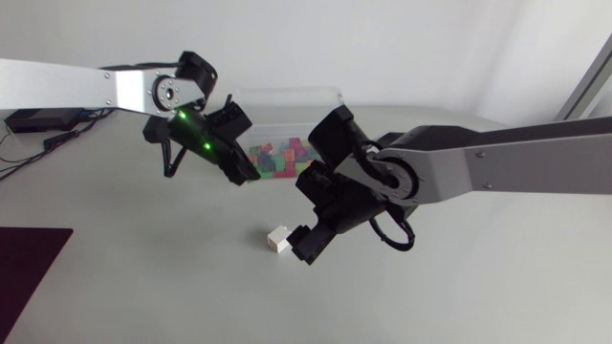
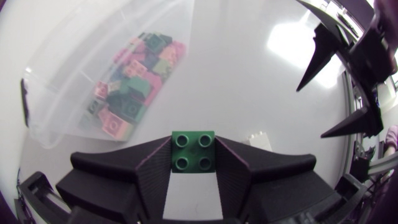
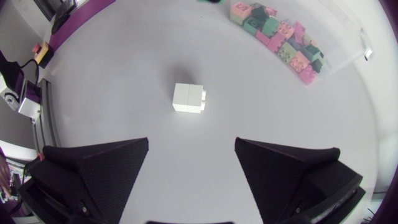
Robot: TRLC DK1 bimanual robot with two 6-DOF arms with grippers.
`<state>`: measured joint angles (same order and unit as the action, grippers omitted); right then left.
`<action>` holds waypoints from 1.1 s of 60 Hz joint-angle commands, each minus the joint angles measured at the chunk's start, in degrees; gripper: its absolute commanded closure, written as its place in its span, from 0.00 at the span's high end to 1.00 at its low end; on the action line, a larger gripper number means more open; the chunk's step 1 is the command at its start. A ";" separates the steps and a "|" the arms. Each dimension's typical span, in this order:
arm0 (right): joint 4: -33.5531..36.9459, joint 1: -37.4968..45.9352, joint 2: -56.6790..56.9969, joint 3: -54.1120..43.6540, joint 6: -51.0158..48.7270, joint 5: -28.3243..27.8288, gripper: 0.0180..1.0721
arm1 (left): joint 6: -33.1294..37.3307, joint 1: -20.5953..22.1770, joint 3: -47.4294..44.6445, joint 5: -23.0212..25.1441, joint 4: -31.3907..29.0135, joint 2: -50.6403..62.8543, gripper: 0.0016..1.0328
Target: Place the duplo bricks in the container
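Left hand (image 1: 247, 172) pinches green duplo brick (image 2: 194, 151), container (image 2: 65, 71) at its 10 o'clock; right hand (image 3: 191, 142) spread, white duplo brick (image 3: 188, 98) on tabletop (image 3: 118, 68) at its 12 o'clock.

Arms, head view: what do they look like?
Left arm: silver link, black joints, green lights. Right arm: grey link, black joints, black cable looping near the wrist. Left gripper and right gripper: matte black, broad wedge fingers.
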<state>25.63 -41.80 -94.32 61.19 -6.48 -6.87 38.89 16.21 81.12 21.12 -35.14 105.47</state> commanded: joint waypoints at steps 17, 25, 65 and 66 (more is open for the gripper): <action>0.48 -1.09 -5.70 3.76 -1.17 -0.16 0.95 | -10.33 -2.94 10.28 2.87 3.05 -2.46 0.12; 1.27 -1.18 -6.84 5.08 -1.17 -0.33 0.95 | -15.08 -3.55 10.81 2.87 9.38 -2.20 0.12; 3.11 -2.93 -11.50 9.83 -0.29 -0.16 0.95 | -23.07 -2.58 26.81 0.67 13.69 10.11 0.12; 3.11 -2.93 -11.50 9.83 -0.29 -0.16 0.95 | -23.16 -2.58 26.98 0.58 13.69 10.37 0.12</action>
<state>28.12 -44.21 -104.29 69.60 -6.66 -7.27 17.50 13.04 105.30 22.00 -21.91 113.34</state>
